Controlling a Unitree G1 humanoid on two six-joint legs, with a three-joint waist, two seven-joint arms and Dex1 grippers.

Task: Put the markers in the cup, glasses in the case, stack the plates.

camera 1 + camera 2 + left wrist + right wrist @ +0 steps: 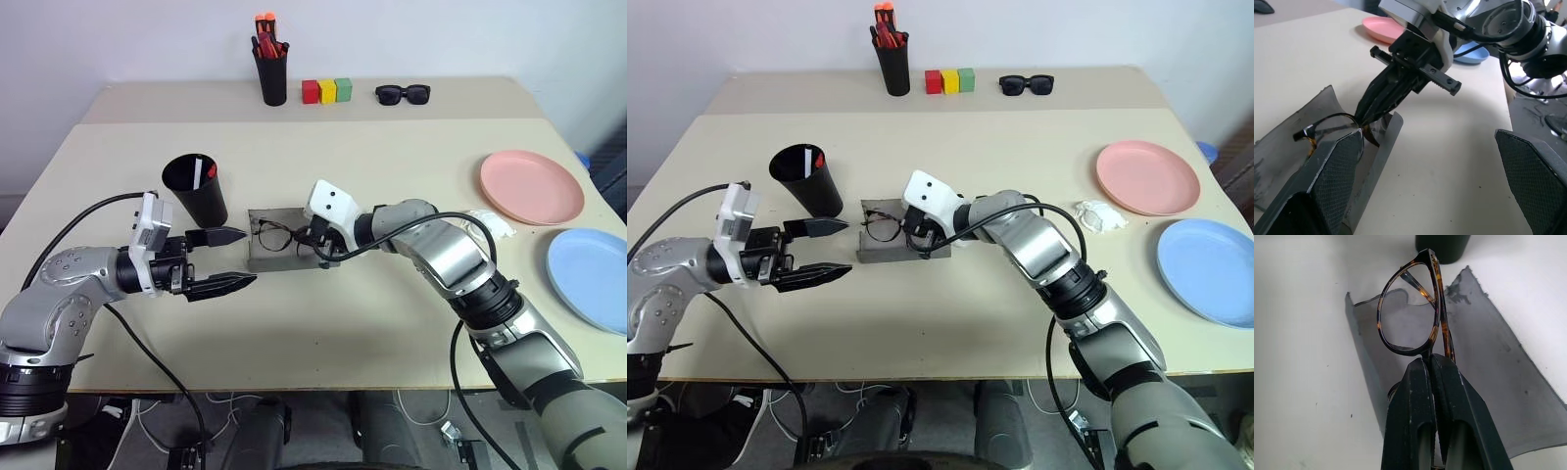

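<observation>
Right gripper [320, 244] clamped on the glasses [274, 235], holding them over the open grey case [880, 253] mid-table. Left gripper [233, 259] fingers wide apart, empty, just left of the case. Markers [204, 171] in the cup [196, 191]. Pink plate [531, 186] and blue plate [591, 276] apart, far right.

Bright, even overhead light, soft shadows under the arms; near claw fingers [1327, 181] blur slightly.

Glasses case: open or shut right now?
Open. The case lies spread on the table, and the right gripper holds the glasses over it.
</observation>
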